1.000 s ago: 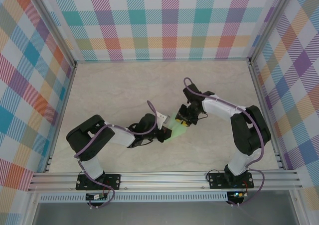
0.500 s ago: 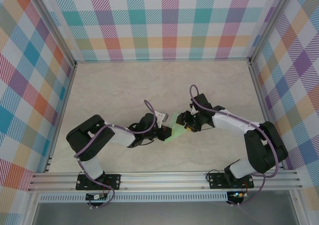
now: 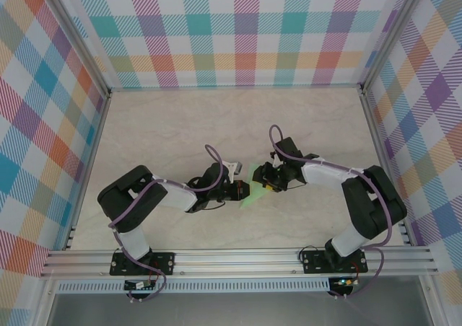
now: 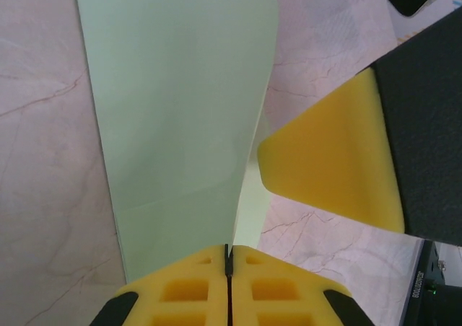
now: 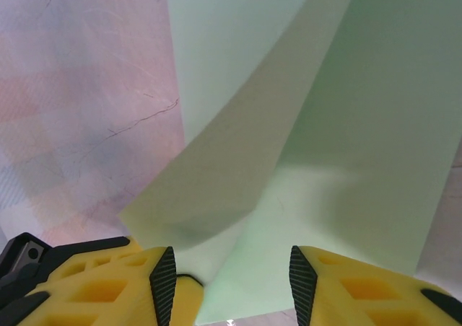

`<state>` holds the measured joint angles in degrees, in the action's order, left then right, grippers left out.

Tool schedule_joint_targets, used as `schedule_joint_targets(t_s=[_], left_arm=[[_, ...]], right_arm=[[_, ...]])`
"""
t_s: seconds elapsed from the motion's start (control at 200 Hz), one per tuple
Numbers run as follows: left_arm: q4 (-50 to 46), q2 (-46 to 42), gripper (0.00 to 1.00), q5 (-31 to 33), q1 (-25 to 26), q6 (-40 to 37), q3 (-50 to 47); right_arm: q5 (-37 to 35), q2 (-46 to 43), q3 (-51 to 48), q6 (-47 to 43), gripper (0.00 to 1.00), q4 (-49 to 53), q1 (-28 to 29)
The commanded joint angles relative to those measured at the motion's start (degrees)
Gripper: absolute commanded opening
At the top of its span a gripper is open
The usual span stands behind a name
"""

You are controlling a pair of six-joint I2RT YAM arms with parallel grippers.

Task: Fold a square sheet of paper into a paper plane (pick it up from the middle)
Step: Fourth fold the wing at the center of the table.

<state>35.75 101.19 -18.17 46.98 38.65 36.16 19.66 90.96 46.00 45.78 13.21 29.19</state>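
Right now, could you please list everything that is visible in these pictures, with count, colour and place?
sheet of paper: 1, pale mint green, partly folded, mid-table between the grippers
table: 1, beige marbled, under everything
walls: 3, multicolour plaid, left, back and right of the table
rail: 1, silver, near edge, carrying both arm bases
left gripper: 1, yellow pads, shut on the sheet's edge
right gripper: 1, yellow pads, open at the sheet

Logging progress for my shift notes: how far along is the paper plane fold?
Done: the green paper carries creases and a folded-over flap. In hand: left claw shut on its edge, right claw open over it. Left: it is no dart yet.
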Motion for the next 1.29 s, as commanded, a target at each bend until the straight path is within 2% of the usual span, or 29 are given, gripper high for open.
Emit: schedule_joint_targets(t_s=[0.0, 0.215, 0.575, 0.825, 0.955, 1.045, 1.29], left_arm=[[-0.1, 1.6, 0.08, -1.6, -0.9, 2.9, 1.2], [0.0, 2.4, 0.14, -2.2, -1.9, 5.3, 1.3], [-1.6, 0.8, 0.17, -2.6, -3.3, 5.9, 1.0], [-8.6, -5.9, 0.35, 0.1, -4.2, 5.6, -0.2], [-12.0, -8.1, 0.39, 0.0, -4.4, 5.6, -0.1], [-12.9, -8.4, 0.38, -1.7, -4.6, 5.9, 0.5], [-11.0, -5.0, 0.17, -7.8, -4.8, 6.9, 2.7]], right_arm=[[1.7, 1.7, 2.0, -1.0, 0.47, -1.5, -0.3], [0.9, 4.1, 2.8, -0.9, 0.46, -0.8, -0.2], [-0.9, 6.3, 3.9, -0.9, 0.48, 1.4, -0.2], [-3.2, 8.0, 5.5, -1.6, 0.51, 4.6, -0.1], [-4.4, 9.3, 6.6, -2.3, 0.53, 6.4, 0.7], [-5.4, 10.1, 7.5, -3.1, 0.54, 8.0, 1.4], [-7.6, 12.9, 10.0, -5.3, 0.57, 12.7, 2.1]])
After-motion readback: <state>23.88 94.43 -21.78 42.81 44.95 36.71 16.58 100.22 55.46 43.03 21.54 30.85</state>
